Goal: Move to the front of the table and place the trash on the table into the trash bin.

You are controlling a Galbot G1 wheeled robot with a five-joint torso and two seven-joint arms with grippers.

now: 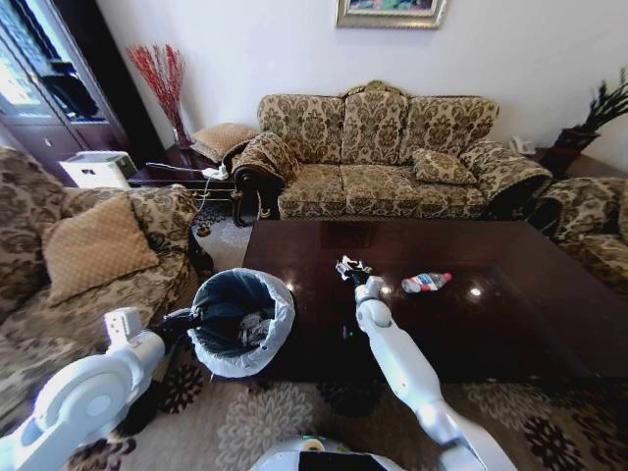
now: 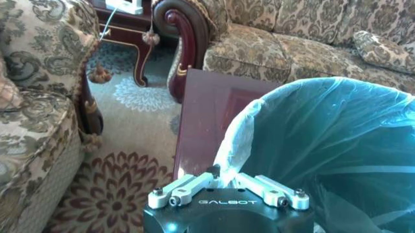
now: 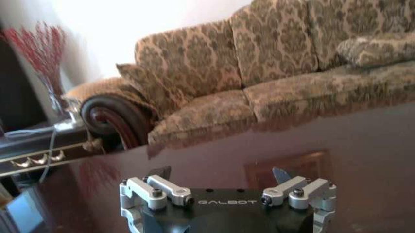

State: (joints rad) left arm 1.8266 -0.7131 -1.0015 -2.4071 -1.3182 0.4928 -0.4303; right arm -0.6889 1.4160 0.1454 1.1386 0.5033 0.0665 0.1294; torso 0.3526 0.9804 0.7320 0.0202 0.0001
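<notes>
The dark glossy table (image 1: pixel 510 324) spreads ahead of me. On it, right of centre, lies a crushed clear bottle (image 1: pixel 426 283) with a red-blue label, one piece of the trash. My right gripper (image 1: pixel 350 267) hovers over the table left of the bottle, apart from it. In the right wrist view this gripper (image 3: pixel 220 173) is open above the bare table (image 3: pixel 292 145), with nothing between its fingers. The bag-lined trash bin (image 1: pixel 240 319) stands at the table's left edge with scraps inside. My left gripper (image 1: pixel 188 319) is at its rim, and the left wrist view shows that gripper (image 2: pixel 220 171) shut on the bin's bag rim (image 2: pixel 337 136).
A patterned sofa (image 1: pixel 383 157) runs behind the table. An armchair with a tan cushion (image 1: pixel 93 245) stands at the left and another armchair (image 1: pixel 594 221) at the right. A dark side table (image 1: pixel 182 177) sits at back left. Patterned carpet (image 1: pixel 294 412) lies in front.
</notes>
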